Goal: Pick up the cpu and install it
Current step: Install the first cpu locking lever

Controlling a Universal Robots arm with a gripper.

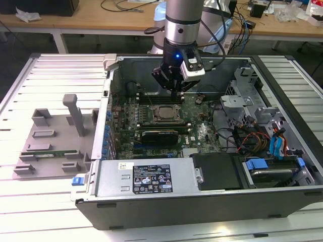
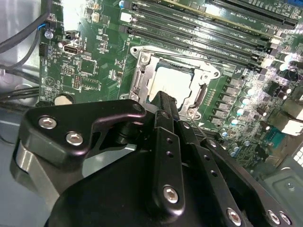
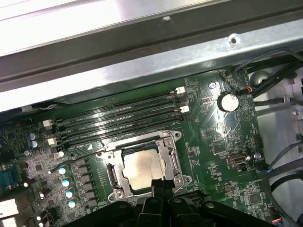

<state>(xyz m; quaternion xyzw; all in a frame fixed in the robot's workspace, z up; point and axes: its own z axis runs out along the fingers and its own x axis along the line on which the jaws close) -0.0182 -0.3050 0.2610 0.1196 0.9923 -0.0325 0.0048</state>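
Note:
The cpu (image 3: 142, 168), a shiny silver-grey square, lies flat inside the metal-framed socket (image 3: 173, 163) on the green motherboard. It also appears in the second wrist view as the cpu (image 2: 173, 80) and in the exterior view as the cpu (image 1: 165, 113). My gripper (image 1: 174, 89) hangs inside the open computer case, a little above and beyond the socket. Its black fingers (image 2: 163, 109) are pressed together with nothing between them, and their tips (image 3: 161, 185) end at the socket frame's edge.
Black memory slots (image 3: 118, 120) run beside the socket, with the case wall (image 3: 142, 61) just past them. Drive cage and cables (image 1: 262, 131) fill the exterior view's right. The power supply (image 1: 146, 179) sits at the front. A grey fixture plate (image 1: 53, 136) with a green memory stick lies on the exterior view's left.

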